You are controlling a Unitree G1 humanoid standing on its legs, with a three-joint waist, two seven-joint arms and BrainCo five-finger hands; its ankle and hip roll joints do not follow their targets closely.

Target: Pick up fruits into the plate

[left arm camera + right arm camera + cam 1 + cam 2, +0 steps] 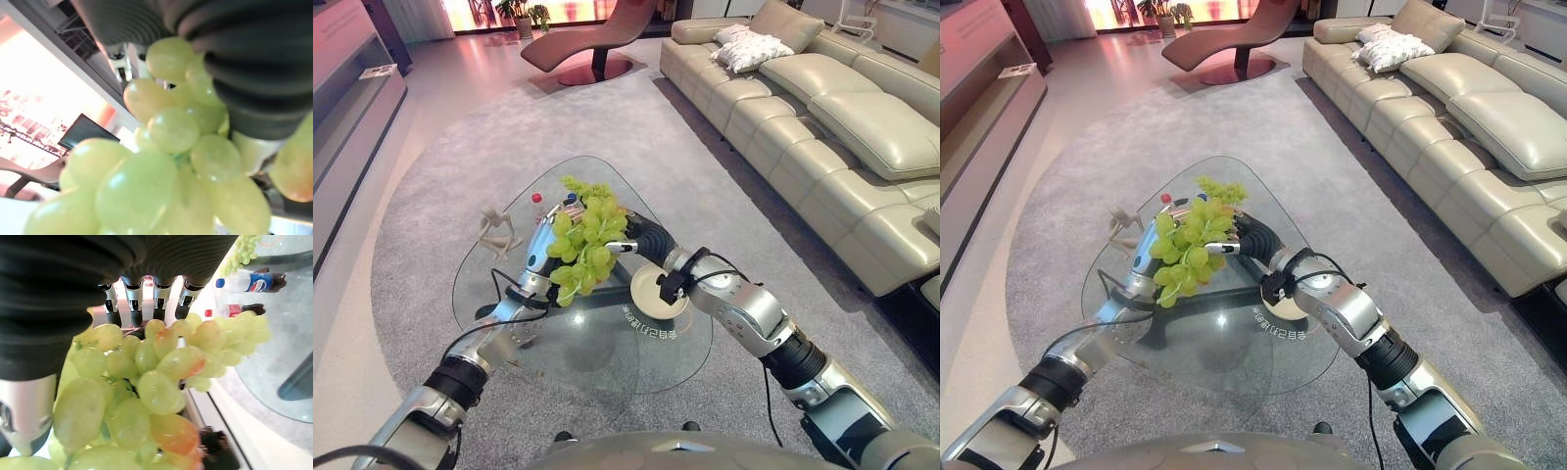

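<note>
Grapes [585,245] held up between both hands, above the glass table [607,343].
Left hand [540,245] and right hand [641,238] pressed against the bunch from either side; finger curl hidden, cannot tell. Plate [656,294] near table's right edge, partly covered by right arm.

I see the worktop [597,343] in front of me on the rug [440,166]. A grape bunch [585,245] hangs above it, between my left hand [543,240] and right hand [641,238]. The plate [651,294] sits right of centre. A figurine [495,233] stands at the left edge, two bottles [249,282] at the far side beside more grapes [587,188]. The sofa [822,117] runs along the right.
</note>
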